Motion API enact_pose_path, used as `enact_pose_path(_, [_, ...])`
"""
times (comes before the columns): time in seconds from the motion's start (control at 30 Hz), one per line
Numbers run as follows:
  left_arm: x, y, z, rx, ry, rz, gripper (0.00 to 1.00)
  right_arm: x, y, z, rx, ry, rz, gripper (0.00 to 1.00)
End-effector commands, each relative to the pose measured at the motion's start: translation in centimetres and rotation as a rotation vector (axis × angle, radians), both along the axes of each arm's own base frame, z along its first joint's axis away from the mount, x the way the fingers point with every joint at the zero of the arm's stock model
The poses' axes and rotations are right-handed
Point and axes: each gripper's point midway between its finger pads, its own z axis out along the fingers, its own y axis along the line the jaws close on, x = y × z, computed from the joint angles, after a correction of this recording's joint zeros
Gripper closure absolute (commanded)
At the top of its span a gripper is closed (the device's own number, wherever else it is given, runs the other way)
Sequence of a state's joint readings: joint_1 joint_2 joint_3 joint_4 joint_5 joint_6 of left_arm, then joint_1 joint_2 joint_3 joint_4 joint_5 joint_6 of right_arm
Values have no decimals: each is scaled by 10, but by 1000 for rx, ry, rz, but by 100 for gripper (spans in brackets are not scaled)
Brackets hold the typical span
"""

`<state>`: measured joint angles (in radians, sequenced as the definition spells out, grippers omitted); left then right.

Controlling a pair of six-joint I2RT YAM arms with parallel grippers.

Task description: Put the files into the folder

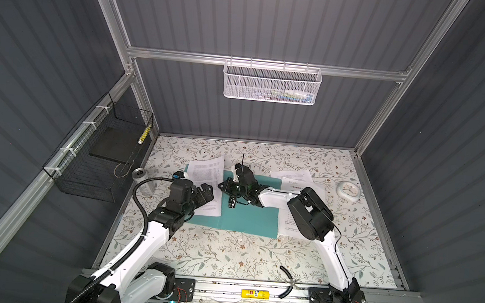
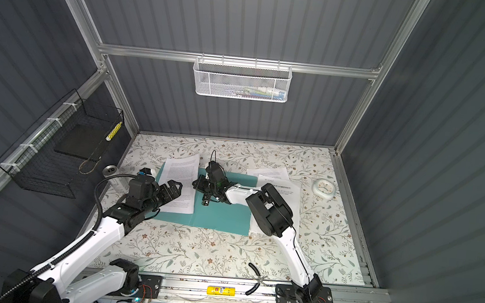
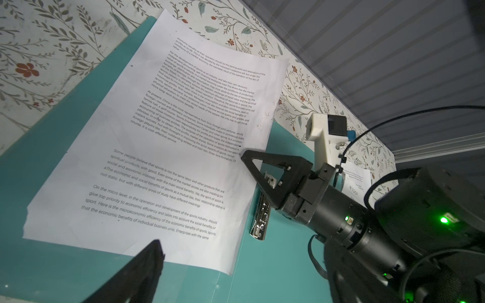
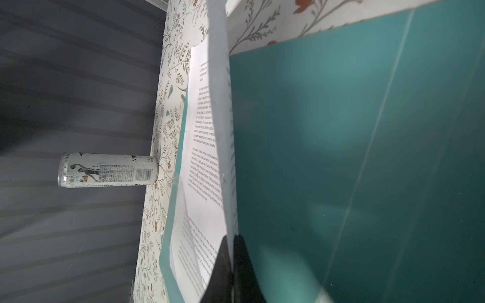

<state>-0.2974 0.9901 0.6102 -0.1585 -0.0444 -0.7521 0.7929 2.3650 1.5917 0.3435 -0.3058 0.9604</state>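
Black right tool (image 1: 222,186) is pressed together on the inner edge of the printed sheet (image 1: 205,174), right next to the metal clip (image 3: 262,217) on the spine. In the right wrist view the paper edge runs straight up out of the fingers (image 4: 242,262), so that side looks lifted a bit while the rest lies flat.

Left tool (image 1: 208,193) is spread wide and hangs over the near part of the same sheet. One of its fingers pokes into the left wrist view low over the paper and card, but I honestly can't tell if it's touching.

The sheet sits on the left half of the teal folder (image 1: 246,222), which lies open and flat on the floral table (image 1: 225,256). Its far end sticks out past the folder's far edge onto the table.

The other sheets (image 1: 292,175) are overlapping each other just to the right of the folder, partly under the right arm, one with a short heading.

Further out, a drink can (image 1: 139,174) stands upright to the left of the folder, and a white round clock (image 1: 348,192) lies over by the right wall.
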Motion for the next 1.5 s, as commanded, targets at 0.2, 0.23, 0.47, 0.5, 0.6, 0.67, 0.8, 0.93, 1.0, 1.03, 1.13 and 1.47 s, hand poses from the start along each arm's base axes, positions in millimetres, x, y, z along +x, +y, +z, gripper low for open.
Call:
enact_pose_path(0.2, [-7,9,-5,7,17,34,4,-8,17,3,13,6,-4,100])
enact_pose_path(0.23, [-7,9,-4,7,16,36,4,-9,17,2,9,11,-10,100])
enact_pose_path(0.47, [-12,11,-6,13,22,38,4,-11,19,-2,14,26,-45,100])
enact_pose_path(0.5, [-12,11,-6,14,23,35,4,-12,19,-3,14,31,-45,100])
enact_pose_path(0.6, [-14,13,-6,20,27,40,4,-12,18,-5,16,47,-57,100])
enact_pose_path(0.67, [-15,14,-6,22,27,45,5,-13,17,-8,16,59,-67,100])
enact_pose_path(0.8, [-15,14,-8,23,34,48,5,-17,17,-14,0,92,-83,100])
enact_pose_path(0.93, [-14,12,-9,16,33,41,5,-19,22,-17,-4,105,-75,100])
enact_pose_path(1.0, [-15,12,-9,17,35,41,5,-21,24,-20,-6,113,-68,100])
enact_pose_path(1.03, [-15,13,-8,20,34,43,5,-21,24,-22,-10,118,-69,100])
enact_pose_path(1.13, [-16,14,-8,26,36,44,5,-21,25,-24,-9,123,-69,100])
enact_pose_path(1.47, [-18,14,-12,30,49,39,5,-27,22,-23,-20,99,-61,100])
